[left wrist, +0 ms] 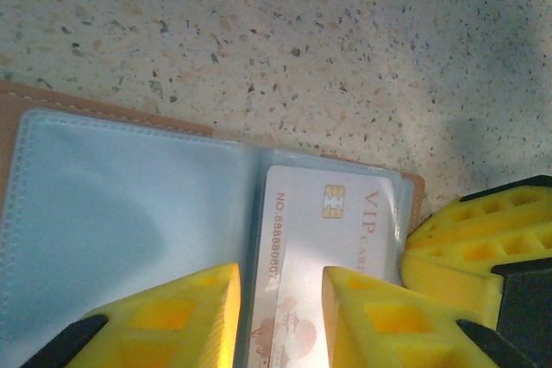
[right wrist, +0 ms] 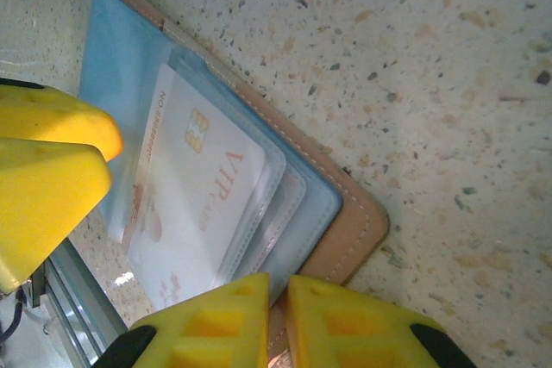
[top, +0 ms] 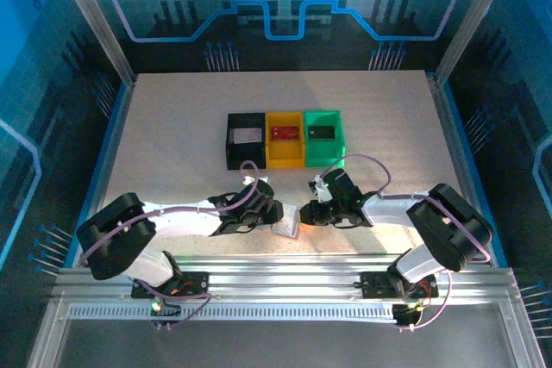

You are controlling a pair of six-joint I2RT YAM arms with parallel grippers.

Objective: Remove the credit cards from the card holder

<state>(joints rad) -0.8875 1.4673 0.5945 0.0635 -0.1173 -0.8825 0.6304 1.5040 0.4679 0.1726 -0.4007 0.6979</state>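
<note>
One credit card (left wrist: 321, 230) under left gripper (left wrist: 280, 277)

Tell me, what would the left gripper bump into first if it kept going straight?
Most likely the white card, lying in the card holder's clear pocket right between the left gripper's open fingers. Depth is hard to judge, so the pocket's film over the card may come first.

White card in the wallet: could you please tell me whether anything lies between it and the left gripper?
Only the wallet's clear pocket covers the white card. The left gripper hovers open over the card's end, nothing else between. The right gripper pinches the wallet's edge, off to one side.
</note>
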